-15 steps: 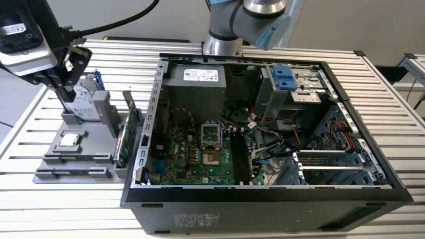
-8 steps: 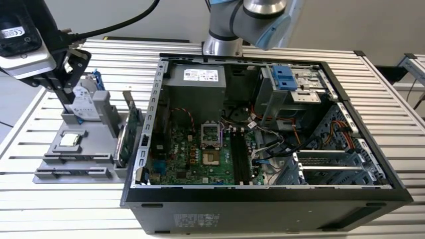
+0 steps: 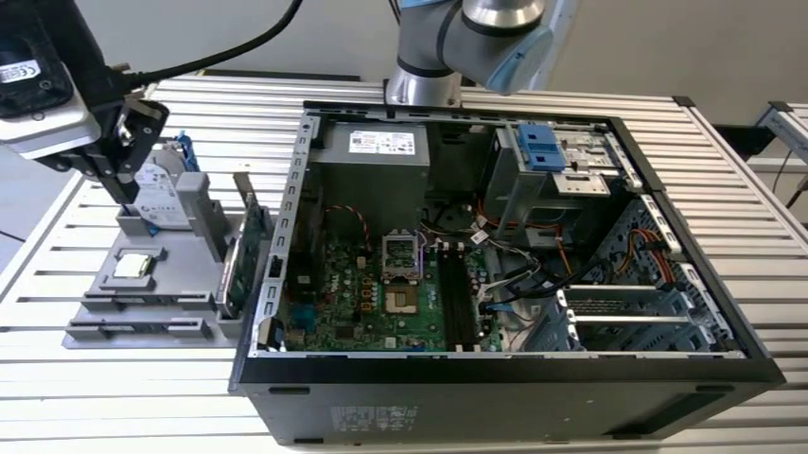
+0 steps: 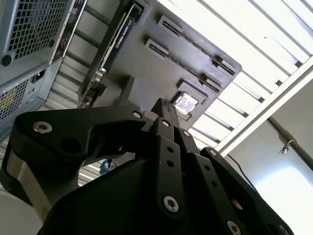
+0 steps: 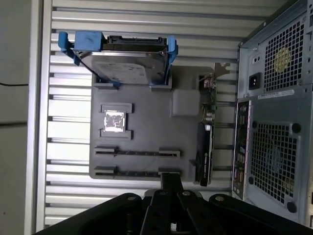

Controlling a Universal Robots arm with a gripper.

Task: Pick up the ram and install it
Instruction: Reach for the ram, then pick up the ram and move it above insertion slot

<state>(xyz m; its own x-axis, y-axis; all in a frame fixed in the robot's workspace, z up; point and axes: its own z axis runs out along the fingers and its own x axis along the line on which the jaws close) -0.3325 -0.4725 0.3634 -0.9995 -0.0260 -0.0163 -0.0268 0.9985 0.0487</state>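
So the gripper (image 5: 171,177) is hanging in the air over the gray fixture plate (image 5: 146,105), not touching anything on it. The jaws look clenched together with nothing pinched between them; in both wrist views the tips meet in one narrow black block. The ram (image 5: 137,153) hasn't been picked up. As far as I can tell it's the thin dark strip standing on edge in one of the two long slots, along the plate's edge opposite the hard drive (image 5: 122,68). The other long slot runs right beside it and has a similar dark strip in it, and in the first wrist view the gripper tip lines up with that slot's end nearest the expansion card (image 5: 205,147). The square processor chip (image 5: 115,121) sits in its pocket between the drive and the slots. The drive stands upright in its blue frame, and the card stands on edge along the plate's side closest to the open computer case (image 3: 505,378). The plate lies near the edge of the slatted table (image 3: 127,397) on the exterior view's left, just beside the case. The long black memory sockets (image 3: 455,298) on the board inside the case look unfilled.
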